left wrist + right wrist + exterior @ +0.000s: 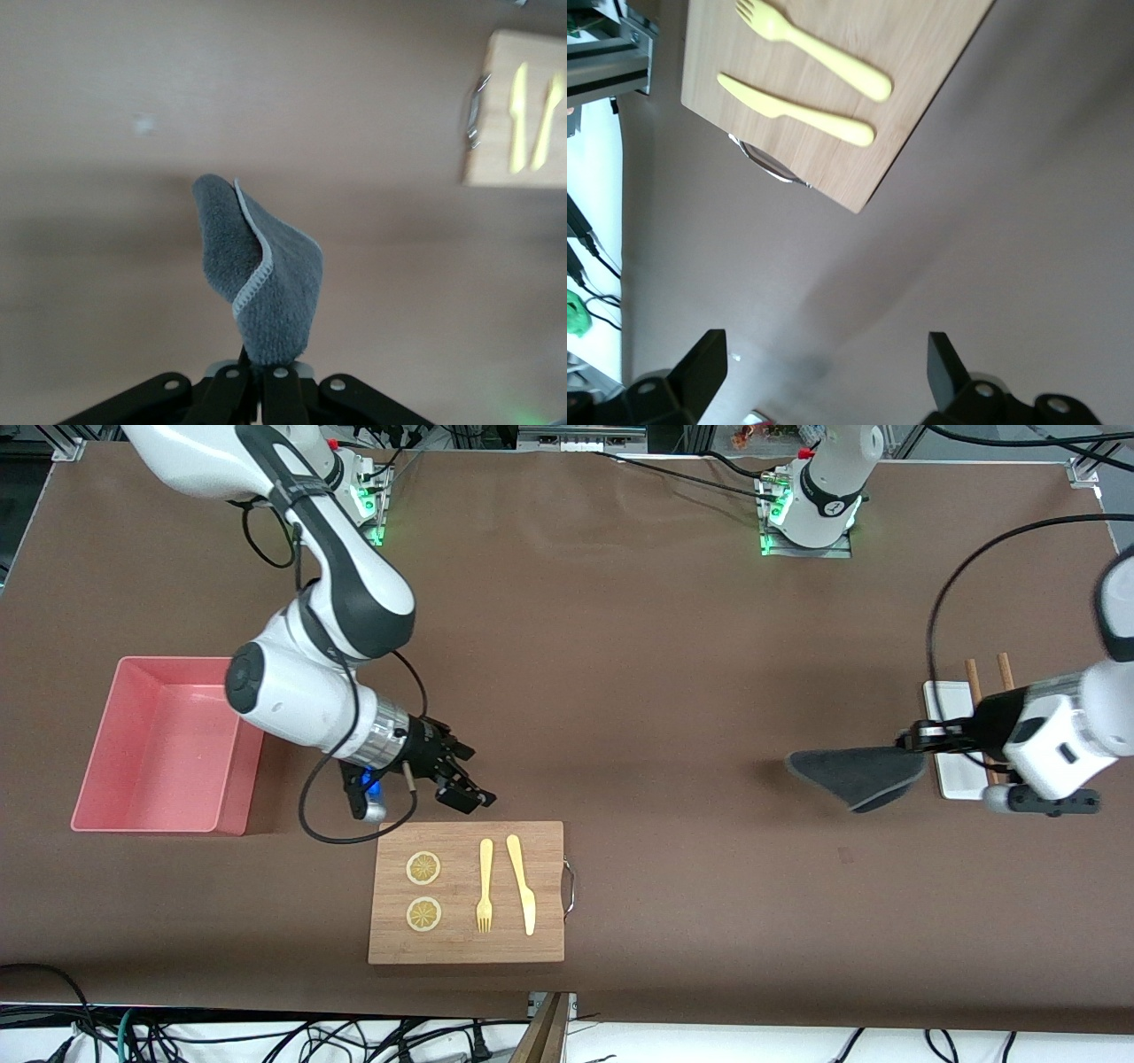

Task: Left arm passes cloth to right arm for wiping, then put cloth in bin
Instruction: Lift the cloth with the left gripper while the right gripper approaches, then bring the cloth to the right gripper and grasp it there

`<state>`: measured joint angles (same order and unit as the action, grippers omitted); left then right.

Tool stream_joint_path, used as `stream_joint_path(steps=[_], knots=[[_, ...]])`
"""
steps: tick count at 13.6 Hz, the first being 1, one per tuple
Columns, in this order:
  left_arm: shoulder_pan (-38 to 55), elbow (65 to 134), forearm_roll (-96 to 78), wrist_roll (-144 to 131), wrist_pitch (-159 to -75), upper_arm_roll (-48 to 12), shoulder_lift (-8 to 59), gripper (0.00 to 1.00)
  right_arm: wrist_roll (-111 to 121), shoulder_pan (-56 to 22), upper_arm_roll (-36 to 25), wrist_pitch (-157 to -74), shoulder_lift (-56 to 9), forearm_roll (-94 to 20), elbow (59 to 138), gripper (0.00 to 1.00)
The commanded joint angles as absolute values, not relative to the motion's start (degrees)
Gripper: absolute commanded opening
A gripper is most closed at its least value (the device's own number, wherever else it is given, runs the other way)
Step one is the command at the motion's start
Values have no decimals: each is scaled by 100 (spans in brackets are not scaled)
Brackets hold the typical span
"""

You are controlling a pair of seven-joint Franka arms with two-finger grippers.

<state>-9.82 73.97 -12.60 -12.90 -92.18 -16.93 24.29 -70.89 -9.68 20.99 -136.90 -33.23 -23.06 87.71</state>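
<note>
My left gripper (pixel 908 741) is shut on one edge of the dark grey cloth (pixel 855 775) and holds it in the air over the brown table at the left arm's end. In the left wrist view the cloth (pixel 266 274) hangs folded from the shut gripper (pixel 260 376), its pale hem showing. My right gripper (pixel 468 786) is open and empty, high above the table by the wooden board's edge farther from the front camera. In the right wrist view its fingers (pixel 700 363) stand wide apart. The pink bin (pixel 168 744) stands empty at the right arm's end.
A wooden board (pixel 467 892) with two lemon slices, a yellow fork (pixel 485 884) and a yellow knife (pixel 522 883) lies near the front edge. A white tray (pixel 952 737) with two wooden sticks sits beside my left gripper.
</note>
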Motion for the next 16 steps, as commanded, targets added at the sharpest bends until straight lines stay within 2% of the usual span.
stream_joint_path(steps=[1, 6, 12, 16], knots=[[-512, 7541, -1669, -2509, -10007, -1608, 2425, 0, -7601, -1010, 2337, -14140, -3602, -2408, 8736, 100], [561, 7541, -2045, -3331, -10835, -1608, 2733, 0, -8375, -1326, 2443, -15001, -4051, -2399, 8710, 100], [1282, 7550, -2479, -3858, -11802, -1608, 3041, 0, -8684, -1573, 2443, -15591, -4341, -2399, 8692, 100], [1433, 7550, -2479, -3867, -11900, -1608, 3067, 0, -8903, -1670, 2478, -15925, -4535, -2391, 8640, 100]])
